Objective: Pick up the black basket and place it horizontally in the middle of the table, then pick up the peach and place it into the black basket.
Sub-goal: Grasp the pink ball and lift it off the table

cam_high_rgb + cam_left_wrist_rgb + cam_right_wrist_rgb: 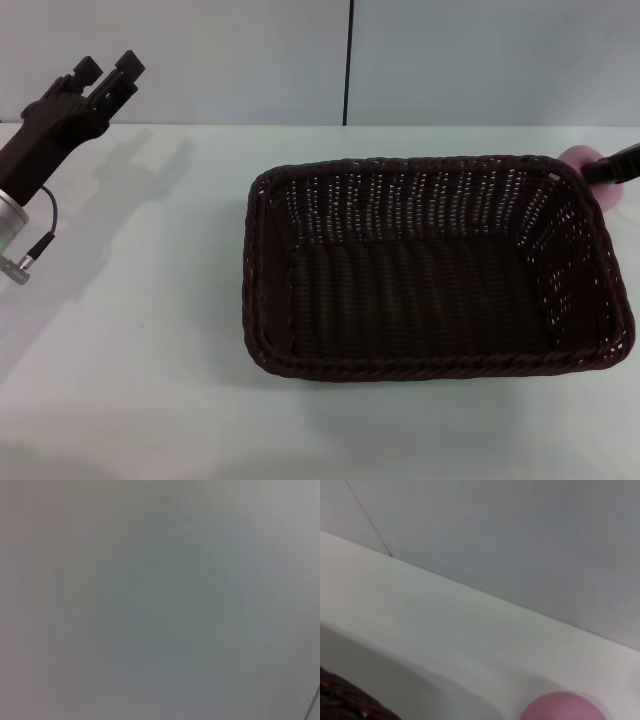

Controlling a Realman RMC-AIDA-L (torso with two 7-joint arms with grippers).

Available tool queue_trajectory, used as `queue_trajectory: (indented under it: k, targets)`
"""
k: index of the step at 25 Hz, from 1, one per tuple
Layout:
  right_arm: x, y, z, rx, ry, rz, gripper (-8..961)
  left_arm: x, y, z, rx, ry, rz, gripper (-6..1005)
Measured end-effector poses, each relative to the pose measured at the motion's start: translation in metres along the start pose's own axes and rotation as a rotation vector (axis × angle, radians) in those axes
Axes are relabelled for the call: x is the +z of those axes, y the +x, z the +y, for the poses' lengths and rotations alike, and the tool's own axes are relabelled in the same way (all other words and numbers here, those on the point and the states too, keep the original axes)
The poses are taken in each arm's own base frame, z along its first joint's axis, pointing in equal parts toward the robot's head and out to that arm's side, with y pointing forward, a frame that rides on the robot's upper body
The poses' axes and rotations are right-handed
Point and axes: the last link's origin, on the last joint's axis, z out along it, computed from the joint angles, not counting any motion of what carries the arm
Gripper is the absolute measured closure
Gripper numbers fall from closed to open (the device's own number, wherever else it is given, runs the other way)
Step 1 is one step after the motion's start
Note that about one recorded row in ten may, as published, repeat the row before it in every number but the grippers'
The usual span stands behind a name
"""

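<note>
One white table (150, 330) carrying the black basket (430, 265), set lengthwise across the middle-right, upright and empty. Peach (590, 175) just behind the basket's far right corner, on the table, outside the rim; also seen at the right wrist view's edge (565, 707). Left gripper (110, 78) raised at far left, well apart from the basket, fingers open, holding nothing; right gripper (615, 165) at the peach, mostly out of frame, grip state can't tell.
</note>
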Motion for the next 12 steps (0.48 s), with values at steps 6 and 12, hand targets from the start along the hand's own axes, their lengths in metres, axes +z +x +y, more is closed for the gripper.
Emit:
queue_trajectory:
  k: [6,12]
  targets:
    - [-0.01,-0.003,-0.002,0.023,0.038,-0.08,896,-0.006,0.002,-0.001,-0.007,-0.001,0.021,249]
    - [-0.024,-0.007,-0.003,0.067,0.05,-0.211,908,-0.02,0.008,-0.007,-0.026,0.027,0.074,249]
